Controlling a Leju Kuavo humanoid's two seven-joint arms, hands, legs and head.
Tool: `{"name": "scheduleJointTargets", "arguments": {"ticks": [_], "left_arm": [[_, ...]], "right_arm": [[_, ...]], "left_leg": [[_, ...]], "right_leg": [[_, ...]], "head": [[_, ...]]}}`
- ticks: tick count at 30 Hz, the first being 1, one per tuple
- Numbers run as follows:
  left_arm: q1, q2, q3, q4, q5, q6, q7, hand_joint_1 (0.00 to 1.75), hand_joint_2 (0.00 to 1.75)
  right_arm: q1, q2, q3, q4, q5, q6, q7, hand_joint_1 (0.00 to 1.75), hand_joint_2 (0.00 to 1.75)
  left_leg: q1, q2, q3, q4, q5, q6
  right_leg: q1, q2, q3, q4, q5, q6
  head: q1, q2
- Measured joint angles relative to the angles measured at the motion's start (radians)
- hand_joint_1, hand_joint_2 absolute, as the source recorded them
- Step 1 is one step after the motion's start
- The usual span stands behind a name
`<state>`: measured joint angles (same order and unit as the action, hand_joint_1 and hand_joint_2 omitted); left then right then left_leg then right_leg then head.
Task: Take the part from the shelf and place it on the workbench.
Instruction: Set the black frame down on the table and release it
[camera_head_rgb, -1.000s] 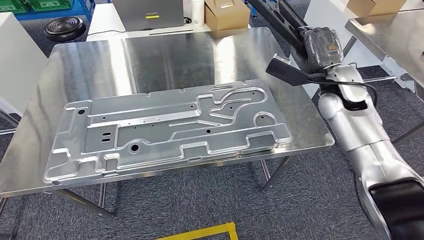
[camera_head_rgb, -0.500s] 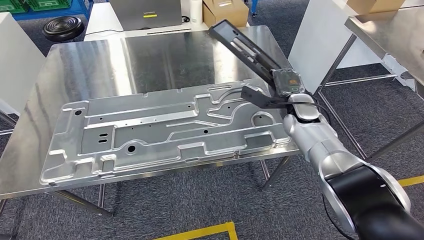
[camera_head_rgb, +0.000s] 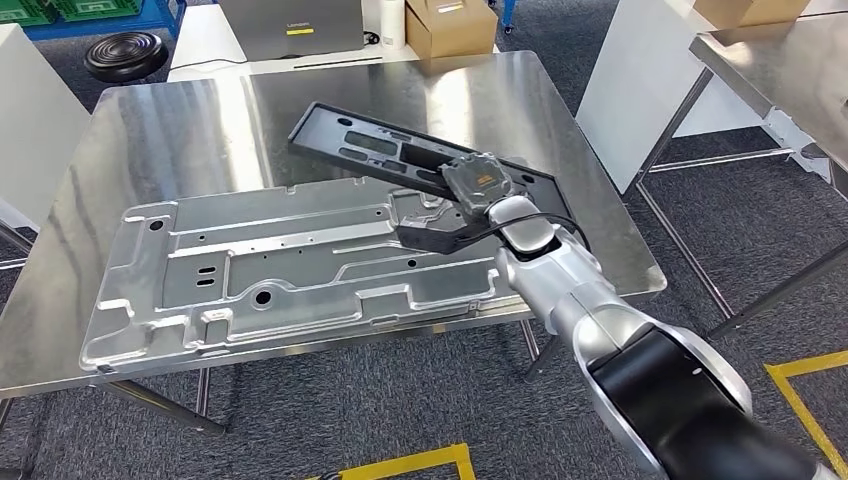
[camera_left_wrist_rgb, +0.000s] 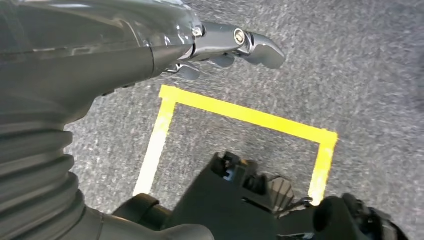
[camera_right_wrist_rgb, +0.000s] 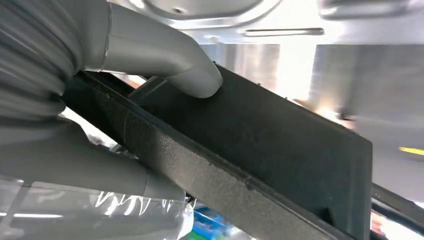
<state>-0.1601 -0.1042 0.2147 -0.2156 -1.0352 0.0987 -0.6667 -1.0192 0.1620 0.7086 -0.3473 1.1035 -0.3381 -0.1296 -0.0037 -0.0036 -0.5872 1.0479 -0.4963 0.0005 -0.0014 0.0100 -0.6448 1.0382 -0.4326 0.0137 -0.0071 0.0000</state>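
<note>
The right robot hand (camera_head_rgb: 478, 185) is clamped on the long black part (camera_head_rgb: 400, 158) between its two ends, thumb (camera_right_wrist_rgb: 187, 75) pressed on its face. The part sits tilted over the steel table (camera_head_rgb: 180, 130), partly over the large stamped metal panel (camera_head_rgb: 300, 270). The left robot hand (camera_left_wrist_rgb: 220, 47) hangs over grey carpet (camera_left_wrist_rgb: 360, 75) holding nothing, fingers loosely apart.

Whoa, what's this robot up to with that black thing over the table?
The right robot hand is gripping a long black plastic part between its two ends and holding it over the steel workbench. The part's near end hangs above a big stamped metal panel lying on the bench; whether its far end touches the benchtop is hard to tell. The left robot hand holds nothing, hanging over grey carpet with yellow floor tape.
</note>
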Motion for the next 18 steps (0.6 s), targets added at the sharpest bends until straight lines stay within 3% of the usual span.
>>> {"name": "scheduleJointTargets", "arguments": {"ticks": [12, 18], "left_arm": [[-0.004, -0.003, -0.029, -0.005, 0.034, -0.001, -0.001, 0.00, 1.75], [-0.001, -0.003, -0.031, -0.006, 0.057, 0.005, -0.003, 0.00, 1.75]], "right_arm": [[0.058, 0.116, 0.099, 0.001, 0.070, -0.016, -0.164, 1.69, 1.75], [0.090, 0.113, 0.128, 0.001, 0.039, -0.015, -0.187, 1.69, 1.75]], "left_leg": [[0.000, 0.000, 0.000, 0.000, 0.000, 0.000], [-0.001, 0.000, 0.000, 0.000, 0.000, 0.000]], "right_leg": [[0.000, 0.000, 0.000, 0.000, 0.000, -0.001], [0.000, 0.000, 0.000, 0.000, -0.001, -0.001]], "head": [[-0.001, 0.000], [0.000, 0.000]]}}
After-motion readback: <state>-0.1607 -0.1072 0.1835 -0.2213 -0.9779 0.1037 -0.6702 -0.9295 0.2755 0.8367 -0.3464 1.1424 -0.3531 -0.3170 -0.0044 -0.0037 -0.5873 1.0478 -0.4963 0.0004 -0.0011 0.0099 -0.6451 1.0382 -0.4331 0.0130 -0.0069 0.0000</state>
